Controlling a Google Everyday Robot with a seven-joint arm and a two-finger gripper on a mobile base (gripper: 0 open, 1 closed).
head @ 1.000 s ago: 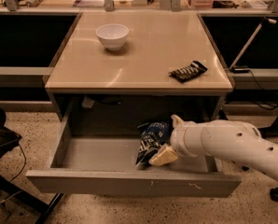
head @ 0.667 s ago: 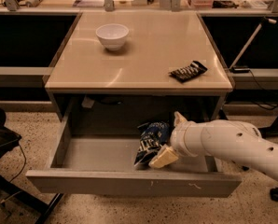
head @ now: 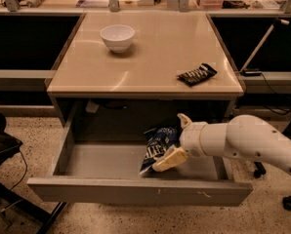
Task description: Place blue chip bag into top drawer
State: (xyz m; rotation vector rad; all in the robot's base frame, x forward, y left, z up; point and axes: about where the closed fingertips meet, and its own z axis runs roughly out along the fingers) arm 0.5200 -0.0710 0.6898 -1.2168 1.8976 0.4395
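The top drawer (head: 135,191) is pulled out below the table. The blue chip bag (head: 156,146) stands crumpled and tilted inside it, right of the middle, its lower end on the scuffed drawer bottom. My gripper (head: 168,142) reaches in from the right at the end of the white arm (head: 243,140). Its fingers are spread wide apart: one cream finger (head: 183,121) points up behind the bag's right edge, and the other lies against the bag's lower right side. The jaws stand open around the bag's right edge, not pinched on it.
A white bowl (head: 117,36) stands at the table's back left. A small flat black striped packet (head: 197,74) lies near the right front of the table top (head: 145,67). A dark chair base (head: 1,145) is at the left on the speckled floor.
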